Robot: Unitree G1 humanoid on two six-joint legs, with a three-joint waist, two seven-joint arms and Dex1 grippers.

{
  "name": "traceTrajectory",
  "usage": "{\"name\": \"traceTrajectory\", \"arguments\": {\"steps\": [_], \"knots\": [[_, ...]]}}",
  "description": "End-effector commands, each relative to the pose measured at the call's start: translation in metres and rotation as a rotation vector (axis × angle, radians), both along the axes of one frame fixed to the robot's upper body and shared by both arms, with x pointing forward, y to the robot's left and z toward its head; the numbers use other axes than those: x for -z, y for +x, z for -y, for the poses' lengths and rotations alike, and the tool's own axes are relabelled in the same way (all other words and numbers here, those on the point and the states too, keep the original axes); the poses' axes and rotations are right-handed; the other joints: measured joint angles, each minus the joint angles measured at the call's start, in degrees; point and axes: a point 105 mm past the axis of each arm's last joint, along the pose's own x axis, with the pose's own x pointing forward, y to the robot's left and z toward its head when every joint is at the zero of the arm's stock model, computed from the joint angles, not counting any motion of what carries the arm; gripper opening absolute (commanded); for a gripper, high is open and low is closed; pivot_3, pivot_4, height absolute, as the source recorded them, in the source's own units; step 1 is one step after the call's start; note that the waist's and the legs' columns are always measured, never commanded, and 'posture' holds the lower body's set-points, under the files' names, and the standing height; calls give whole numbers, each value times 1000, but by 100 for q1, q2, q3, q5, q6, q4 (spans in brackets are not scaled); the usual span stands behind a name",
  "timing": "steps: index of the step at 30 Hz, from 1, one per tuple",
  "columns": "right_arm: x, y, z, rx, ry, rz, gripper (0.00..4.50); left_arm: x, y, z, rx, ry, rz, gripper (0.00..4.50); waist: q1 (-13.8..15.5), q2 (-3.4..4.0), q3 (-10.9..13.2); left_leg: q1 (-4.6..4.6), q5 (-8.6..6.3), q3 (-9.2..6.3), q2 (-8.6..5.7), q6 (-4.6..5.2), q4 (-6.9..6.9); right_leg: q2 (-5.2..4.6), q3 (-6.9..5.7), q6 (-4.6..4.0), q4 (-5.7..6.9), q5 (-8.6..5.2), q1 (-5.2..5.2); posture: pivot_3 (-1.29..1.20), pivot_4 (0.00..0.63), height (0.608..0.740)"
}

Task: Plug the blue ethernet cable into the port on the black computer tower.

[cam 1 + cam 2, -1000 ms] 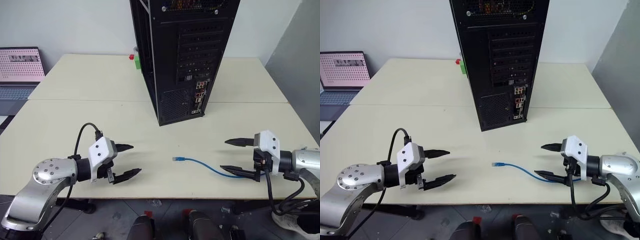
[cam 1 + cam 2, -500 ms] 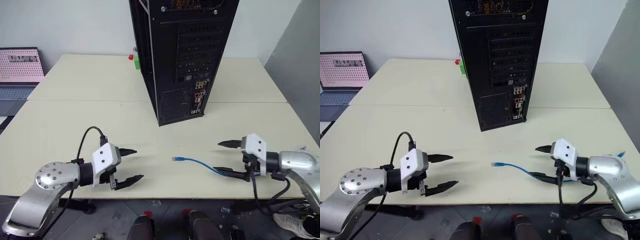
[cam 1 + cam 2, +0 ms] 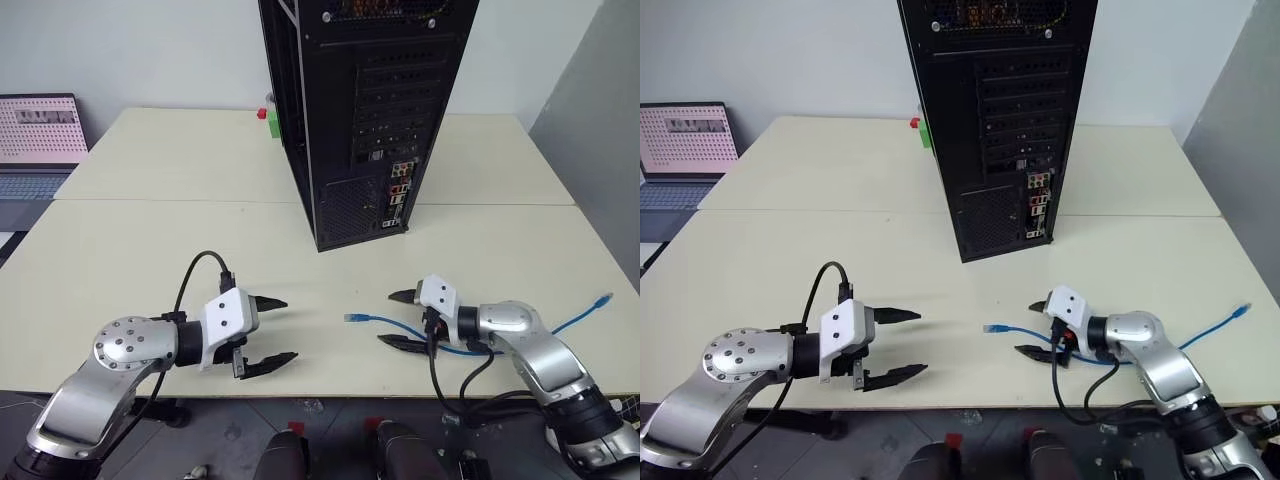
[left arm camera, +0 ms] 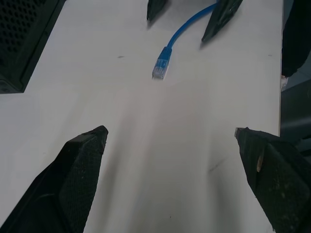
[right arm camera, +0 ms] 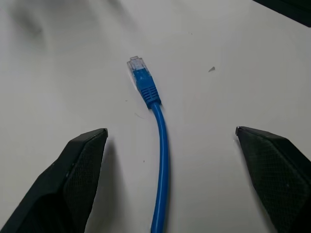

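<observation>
Risk: the thin bright-blue ethernet cable (image 5: 160,145) lies loose and flat on the pale worktop (image 3: 150,240). If the right hand (image 3: 397,318) closes on the cord rather than the small clear-blue plug (image 5: 140,73), the plug may droop or twist and miss the port (image 3: 398,170); a low finger could also push the cable away.

Position: the right hand stands wide, empty, straddling the cord, plug just ahead of its fingertips. The left hand (image 3: 270,330), also wide and empty, faces the plug from the other side. The tall black metal computer tower (image 3: 370,110) stands well beyond both.
</observation>
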Motion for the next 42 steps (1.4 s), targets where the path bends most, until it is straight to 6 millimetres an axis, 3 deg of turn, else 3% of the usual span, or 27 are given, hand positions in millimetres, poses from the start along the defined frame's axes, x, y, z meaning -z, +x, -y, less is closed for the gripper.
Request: {"name": "traceTrajectory", "arguments": {"steps": [1,8,9,18,28,40,42], "knots": [[-1,1,-3,-35,-21,41,4110,-4,0,3,8,-12,28,4500,0,0,0,0,0,0,0,0,0,0,-1,-1,0,1,0,0,150,740],[3,-2,-3,-46,-40,27,2609,-3,-3,5,11,-37,0,4500,1,0,0,1,0,-4,1,0,0,0,-1,-2,1,1,1,0,150,740],[5,-2,-2,-46,-49,19,2214,-3,-2,5,10,-41,1,4500,1,0,-1,1,0,-4,1,0,1,0,0,-2,1,1,1,0,150,740],[9,-4,-1,-53,-89,-14,105,0,7,9,13,-50,11,4500,1,-2,-2,6,0,-4,-1,0,2,0,-2,-1,1,1,7,0,150,740],[-41,-14,-36,-178,-30,123,14,5,23,24,75,-63,19,4500,-4,-1,-2,5,0,-11,-1,0,2,2,-3,-4,4,3,4,0,150,740],[-45,-22,-42,-215,-62,120,14,2,35,41,155,-104,27,4500,3,-2,-2,-7,0,-12,-5,0,8,0,-18,-20,2,12,4,0,150,740],[-45,-22,-42,-213,-64,123,0,2,34,42,171,-110,17,4200,-1,-2,-2,-6,0,-11,-5,0,8,0,-20,-19,2,12,3,0,150,740]]}}
